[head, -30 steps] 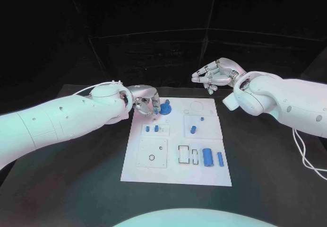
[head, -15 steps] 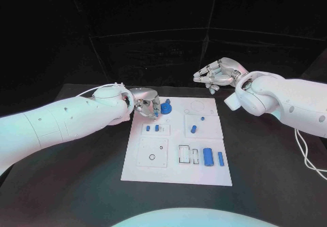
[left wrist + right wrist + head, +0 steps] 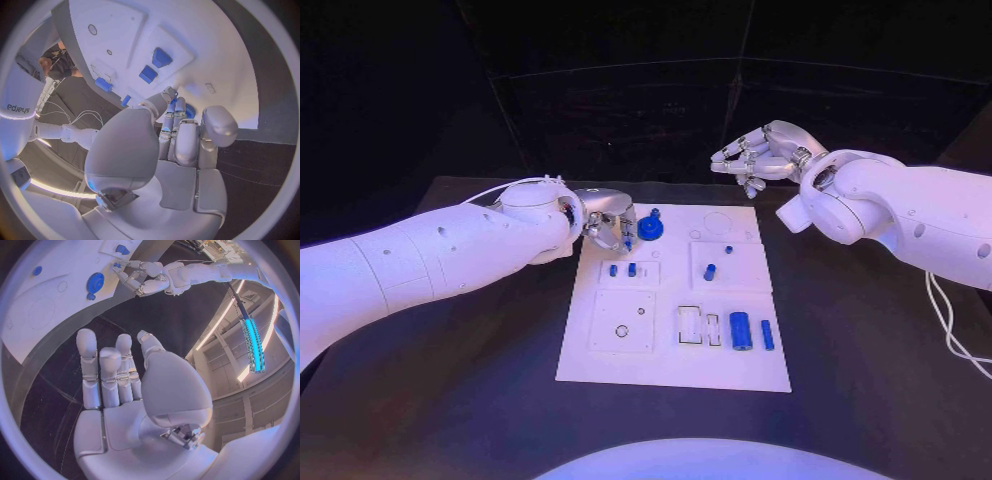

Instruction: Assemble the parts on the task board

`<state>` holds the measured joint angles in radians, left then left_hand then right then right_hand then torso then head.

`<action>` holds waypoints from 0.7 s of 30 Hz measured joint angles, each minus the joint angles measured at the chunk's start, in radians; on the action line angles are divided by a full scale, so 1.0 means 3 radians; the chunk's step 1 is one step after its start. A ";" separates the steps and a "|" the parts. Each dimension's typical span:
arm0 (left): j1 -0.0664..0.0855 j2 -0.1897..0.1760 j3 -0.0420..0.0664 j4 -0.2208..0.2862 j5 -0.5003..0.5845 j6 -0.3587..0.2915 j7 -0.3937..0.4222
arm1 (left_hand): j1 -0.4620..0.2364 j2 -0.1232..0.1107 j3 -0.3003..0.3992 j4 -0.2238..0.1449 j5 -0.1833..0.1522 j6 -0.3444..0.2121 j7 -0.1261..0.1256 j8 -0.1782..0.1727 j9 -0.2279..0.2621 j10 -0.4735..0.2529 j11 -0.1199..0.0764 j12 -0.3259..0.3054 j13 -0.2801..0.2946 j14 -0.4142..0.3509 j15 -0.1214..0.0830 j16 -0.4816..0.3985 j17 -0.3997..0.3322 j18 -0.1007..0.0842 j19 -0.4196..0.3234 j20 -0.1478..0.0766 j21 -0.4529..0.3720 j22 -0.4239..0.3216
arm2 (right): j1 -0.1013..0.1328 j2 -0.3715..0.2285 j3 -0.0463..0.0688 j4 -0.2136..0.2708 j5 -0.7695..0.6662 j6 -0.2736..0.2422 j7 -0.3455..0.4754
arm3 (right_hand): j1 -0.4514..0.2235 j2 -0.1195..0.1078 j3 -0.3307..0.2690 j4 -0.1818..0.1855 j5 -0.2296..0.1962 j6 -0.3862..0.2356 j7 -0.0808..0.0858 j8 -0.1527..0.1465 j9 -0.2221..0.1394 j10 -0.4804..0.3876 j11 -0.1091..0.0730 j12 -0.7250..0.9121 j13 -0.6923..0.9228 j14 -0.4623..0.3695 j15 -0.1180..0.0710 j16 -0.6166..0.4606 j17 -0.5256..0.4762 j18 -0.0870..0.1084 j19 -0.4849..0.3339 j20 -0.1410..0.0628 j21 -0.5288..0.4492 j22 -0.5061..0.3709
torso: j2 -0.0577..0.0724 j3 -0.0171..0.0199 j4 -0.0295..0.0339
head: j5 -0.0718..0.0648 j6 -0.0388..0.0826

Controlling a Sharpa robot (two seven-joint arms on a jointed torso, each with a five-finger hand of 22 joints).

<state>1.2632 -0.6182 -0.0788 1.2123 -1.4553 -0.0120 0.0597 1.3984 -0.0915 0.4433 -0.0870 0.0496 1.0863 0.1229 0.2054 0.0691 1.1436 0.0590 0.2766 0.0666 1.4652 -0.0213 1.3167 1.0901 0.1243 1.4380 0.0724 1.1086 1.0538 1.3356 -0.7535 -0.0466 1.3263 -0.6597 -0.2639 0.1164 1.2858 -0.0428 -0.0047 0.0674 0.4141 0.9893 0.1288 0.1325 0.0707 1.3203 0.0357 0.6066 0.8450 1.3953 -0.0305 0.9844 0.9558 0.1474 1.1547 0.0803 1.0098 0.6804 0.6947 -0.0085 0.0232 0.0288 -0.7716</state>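
Observation:
The white task board (image 3: 672,355) lies in the middle of the black table. A large blue gear (image 3: 651,229) stands at its far left corner. My left hand (image 3: 606,222) is low at that corner, fingers drawn together beside the gear (image 3: 95,280). It pinches a small blue part (image 3: 189,111) between thumb and fingertips, close over the board (image 3: 206,60). My right hand (image 3: 759,153) hangs high above the board's far right edge, fingers apart and loosely bent, holding nothing (image 3: 115,390).
Two short blue pegs (image 3: 620,270) stand in a square block near my left hand. More blue pieces (image 3: 708,272) sit mid-board, and two blue cylinders (image 3: 750,332) lie at the near right. A plate with holes (image 3: 622,322) is at the near left.
My left hand has edged slightly along the gear's side, staying low. The right hand has drifted a little to the right. The parts on the board have not moved.

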 measured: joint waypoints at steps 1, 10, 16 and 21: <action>0.0000 0.0000 0.0000 0.0001 -0.0001 0.0007 -0.0003 | 0.0000 0.0000 0.0000 0.0000 0.0000 0.0000 0.0000 0.0000 0.0000 0.0000 0.0000 0.0000 0.0000 0.0000 0.0000 0.0000 0.0000 0.0000 0.0000 0.0000 0.0000 0.0000 | 0.0000 0.0000 0.0000 0.0000 0.0000 0.0000 0.0000 | 0.0000 0.0000 0.0000 0.0000 0.0000 0.0000 0.0000 0.0000 0.0000 0.0000 0.0000 0.0000 0.0000 0.0000 0.0000 0.0000 0.0000 0.0000 0.0000 0.0000 0.0000 0.0000 | 0.0000 0.0000 0.0000 | 0.0000 -0.0001; 0.0000 0.0002 -0.0002 0.0004 -0.0006 0.0056 -0.0023 | 0.0000 0.0000 0.0000 0.0000 0.0000 0.0000 0.0000 0.0000 0.0000 0.0012 -0.0012 0.0000 -0.0001 0.0000 0.0000 0.0000 -0.0003 0.0000 -0.0001 0.0001 0.0000 0.0005 | 0.0000 0.0005 0.0000 -0.0002 0.0000 0.0000 0.0000 | 0.0000 0.0000 0.0000 0.0000 0.0000 0.0000 0.0000 0.0000 0.0000 0.0000 0.0000 0.0000 0.0000 0.0000 0.0000 0.0000 0.0000 0.0000 0.0000 0.0000 0.0000 0.0000 | 0.0000 -0.0002 0.0000 | -0.0001 -0.0003; 0.0000 0.0010 -0.0006 -0.0005 -0.0007 0.0074 -0.0035 | 0.0000 0.0000 0.0000 0.0000 0.0000 0.0000 0.0000 0.0000 0.0000 0.0012 -0.0012 0.0000 0.0000 0.0000 0.0000 0.0000 -0.0006 0.0000 -0.0001 0.0001 0.0000 0.0004 | 0.0000 0.0006 0.0000 -0.0003 0.0000 0.0000 0.0000 | 0.0000 0.0000 -0.0008 0.0008 0.0000 0.0000 0.0000 0.0000 0.0000 0.0000 0.0000 0.0000 0.0000 0.0000 0.0000 0.0000 0.0000 0.0000 0.0000 0.0000 0.0000 0.0000 | -0.0001 -0.0002 0.0002 | -0.0001 -0.0008; 0.0002 0.0013 -0.0012 -0.0010 -0.0008 0.0080 -0.0041 | -0.0014 -0.0014 0.0000 -0.0001 0.0000 0.0000 0.0000 -0.0013 -0.0001 0.0012 -0.0012 -0.0009 0.0005 0.0000 0.0000 0.0000 -0.0006 0.0000 -0.0001 0.0001 0.0000 0.0005 | 0.0000 0.0006 0.0000 -0.0003 0.0000 0.0000 0.0000 | 0.0000 0.0000 -0.0009 0.0009 0.0000 0.0000 0.0000 0.0000 0.0000 0.0000 0.0000 0.0000 0.0000 0.0000 0.0000 0.0000 0.0000 0.0000 0.0000 0.0000 0.0000 0.0000 | -0.0001 -0.0002 0.0002 | -0.0002 -0.0008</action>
<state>1.2639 -0.6143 -0.0825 1.2092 -1.4576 0.0121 0.0473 1.3943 -0.0956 0.4434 -0.0872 0.0496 1.0863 0.1229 0.2014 0.0687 1.1471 0.0554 0.2738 0.0679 1.4652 -0.0213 1.3167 1.0884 0.1243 1.4378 0.0728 1.1086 1.0552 1.3356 -0.7517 -0.0466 1.3254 -0.6597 -0.2638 0.1164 1.2858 -0.0428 -0.0073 0.0700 0.4141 0.9893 0.1288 0.1325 0.0707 1.3203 0.0357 0.6066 0.8449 1.3953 -0.0305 0.9844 0.9557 0.1474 1.1547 0.0804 1.0098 0.6803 0.6945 -0.0090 0.0238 0.0283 -0.7739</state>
